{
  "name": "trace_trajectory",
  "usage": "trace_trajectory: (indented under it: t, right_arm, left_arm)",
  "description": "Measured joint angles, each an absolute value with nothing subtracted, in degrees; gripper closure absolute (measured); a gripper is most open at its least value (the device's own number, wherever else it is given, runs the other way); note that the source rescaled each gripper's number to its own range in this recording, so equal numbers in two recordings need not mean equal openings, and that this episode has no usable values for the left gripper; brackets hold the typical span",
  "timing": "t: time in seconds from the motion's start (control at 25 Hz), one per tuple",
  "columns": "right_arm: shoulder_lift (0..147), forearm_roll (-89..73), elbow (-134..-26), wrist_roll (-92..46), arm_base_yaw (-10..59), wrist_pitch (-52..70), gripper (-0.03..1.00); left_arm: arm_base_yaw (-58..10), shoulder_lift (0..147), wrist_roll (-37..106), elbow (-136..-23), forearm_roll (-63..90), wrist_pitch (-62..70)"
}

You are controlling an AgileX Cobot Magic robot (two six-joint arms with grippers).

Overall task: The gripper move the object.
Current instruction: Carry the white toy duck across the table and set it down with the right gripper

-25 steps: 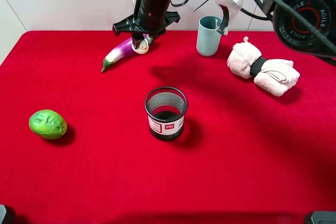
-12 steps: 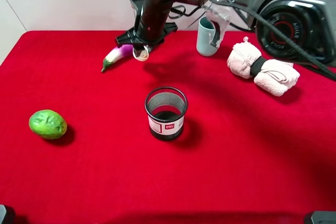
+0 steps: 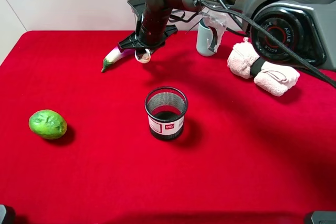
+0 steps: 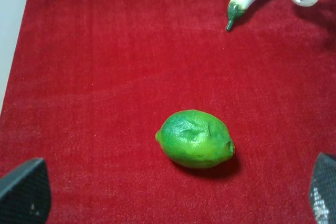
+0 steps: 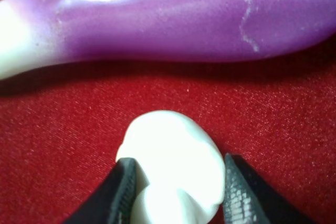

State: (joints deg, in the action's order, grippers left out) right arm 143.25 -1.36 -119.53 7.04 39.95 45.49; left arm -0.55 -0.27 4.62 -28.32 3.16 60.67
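Observation:
My right gripper (image 3: 143,53) reaches across to the back left of the red table and is shut on the small cream-white lumpy object (image 3: 142,56). In the right wrist view the two black fingers (image 5: 124,193) clamp the object (image 5: 170,166) from both sides, just over the red cloth and close beside the purple eggplant (image 5: 173,19). I cannot tell if the object touches the cloth. In the left wrist view, my left gripper (image 4: 173,192) is open and empty, its fingertips (image 4: 23,192) wide apart in front of the green lumpy fruit (image 4: 195,138).
The eggplant (image 3: 116,55) lies just left of the held object. A black mesh cup (image 3: 166,112) stands mid-table. The green fruit (image 3: 48,124) is at the left. A grey-blue cup (image 3: 206,38) and a pink rolled towel (image 3: 262,69) are at the back right.
My right gripper has come down and slightly forward with the object in it, now beside the eggplant's thick end. The other things have not moved.

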Motion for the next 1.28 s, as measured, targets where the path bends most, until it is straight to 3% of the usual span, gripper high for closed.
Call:
trace_trajectory:
  t: [0.28, 0.32, 0.4, 0.56, 0.64, 0.84, 1.28]
  right_arm:
    - [143.25, -1.36, -119.53, 7.04, 39.95, 45.49, 0.96]
    - [143.25, -1.36, -119.53, 7.04, 39.95, 45.49, 0.92]
    - [143.25, -1.36, -119.53, 7.00, 39.95, 45.49, 0.74]
    - [143.25, -1.36, -119.53, 5.66, 39.95, 44.89, 0.20]
    - [143.25, -1.34, -119.53, 5.28, 39.95, 44.69, 0.05]
    - [143.25, -1.21, -119.53, 5.24, 39.95, 44.69, -0.03]
    - [143.01, -1.21, -123.00, 5.24, 39.95, 50.20, -0.03]
  left_arm:
    - [-0.55, -0.27, 4.62, -28.32, 3.16, 60.67]
    - [-0.55, -0.27, 4.62, -28.32, 3.16, 60.67]
    - [-0.55, -0.27, 4.62, -28.32, 3.16, 60.67]
    - [-0.55, -0.27, 4.62, -28.32, 3.16, 60.67]
    - [-0.55, -0.27, 4.62, -28.32, 3.16, 60.67]
    - [-0.55, -0.27, 4.62, -28.32, 3.16, 60.67]
    - [-0.55, -0.27, 4.62, -28.32, 3.16, 60.67]
